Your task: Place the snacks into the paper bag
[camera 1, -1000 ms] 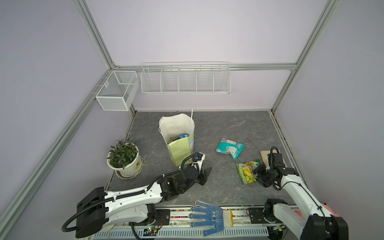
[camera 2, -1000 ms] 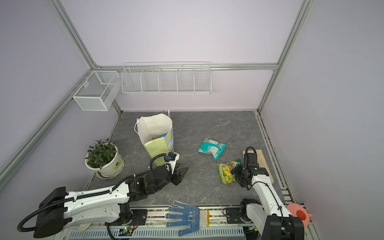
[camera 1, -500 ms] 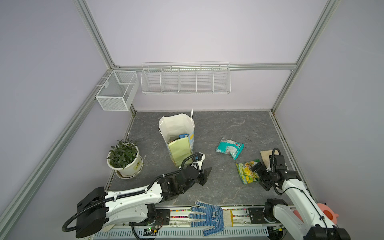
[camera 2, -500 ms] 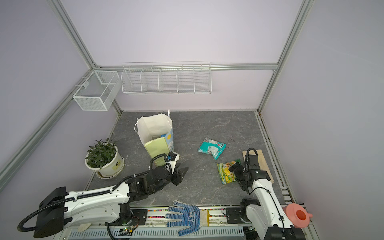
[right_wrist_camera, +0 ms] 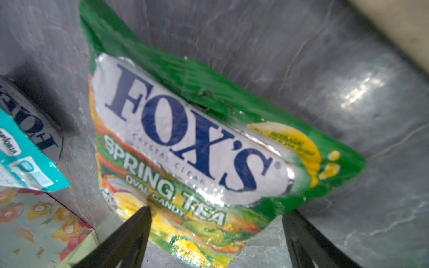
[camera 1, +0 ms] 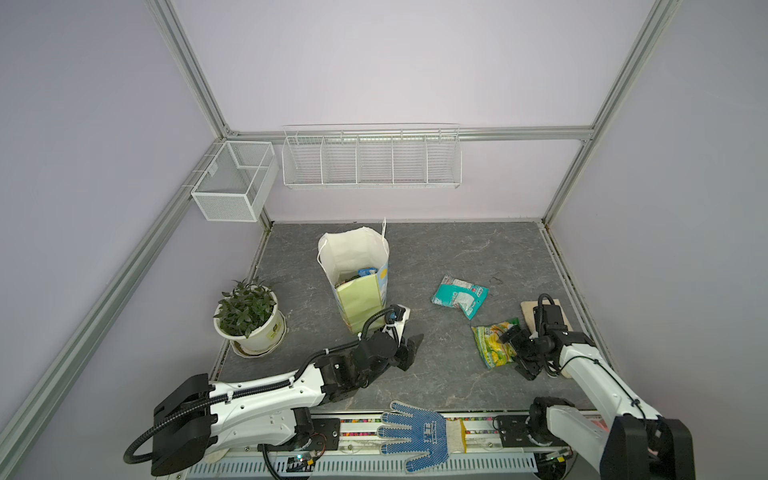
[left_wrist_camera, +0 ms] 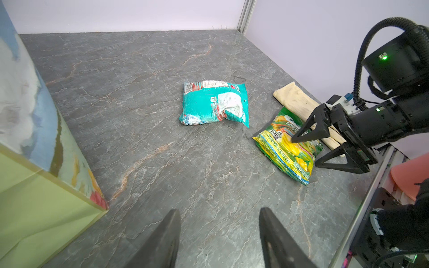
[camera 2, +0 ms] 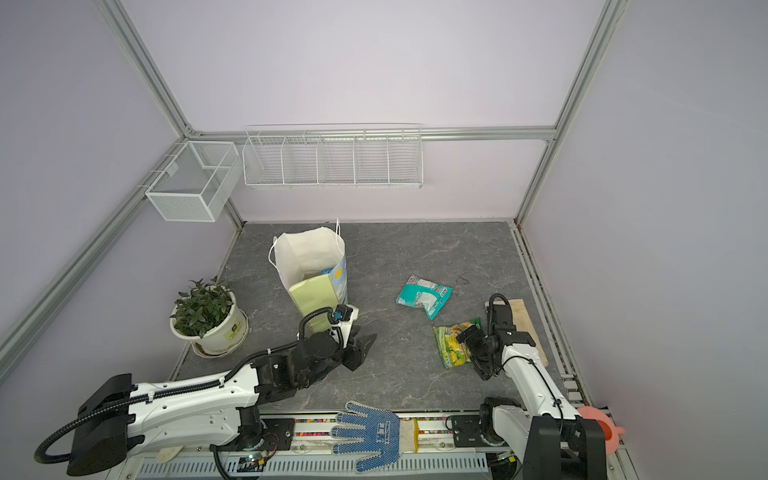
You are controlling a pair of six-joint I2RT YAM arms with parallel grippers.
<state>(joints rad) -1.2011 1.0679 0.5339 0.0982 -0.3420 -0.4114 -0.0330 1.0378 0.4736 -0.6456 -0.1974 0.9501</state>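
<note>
Right gripper [camera 1: 515, 353] is open, with its jaws spread wide and set low over the near end of the green-and-yellow packet [camera 1: 492, 343]. That packet lies on the worktop [camera 1: 457, 249] at the near right. In the right wrist view the packet [right_wrist_camera: 185, 130] runs between the two fingers. One fingertip [right_wrist_camera: 134, 227] overlaps its printed face and the other stands just off its edge. Whether either finger is touching the packet cannot be told.

Left gripper [camera 1: 411, 351] is open, with its jaws parted and nothing between them. In the left wrist view only bare worktop shows between its fingers [left_wrist_camera: 164, 236]. It is raised above the worktop, just to the near right of the paper bag [camera 1: 357, 299].

The paper bag stands upright, left of centre, with its mouth open and its pale green side panel facing the near edge. Packets show inside it, a blue packet [camera 1: 365, 272] uppermost. How many are inside cannot be told.

The teal packet [camera 1: 459, 295] lies on the worktop right of centre. It is just to the far side of the green-and-yellow packet without touching it, and well apart from the bag.

Other items noted:
- A cream glove [camera 1: 528, 311] lies at the right edge, beside the green-and-yellow packet and partly under the right arm.
- A blue dotted glove [camera 1: 415, 432] lies on the near rail.
- A potted plant [camera 1: 247, 316] stands left of the bag.
- Two white wire baskets [camera 1: 370, 158] hang, one on the far wall and one on the left wall.
</note>
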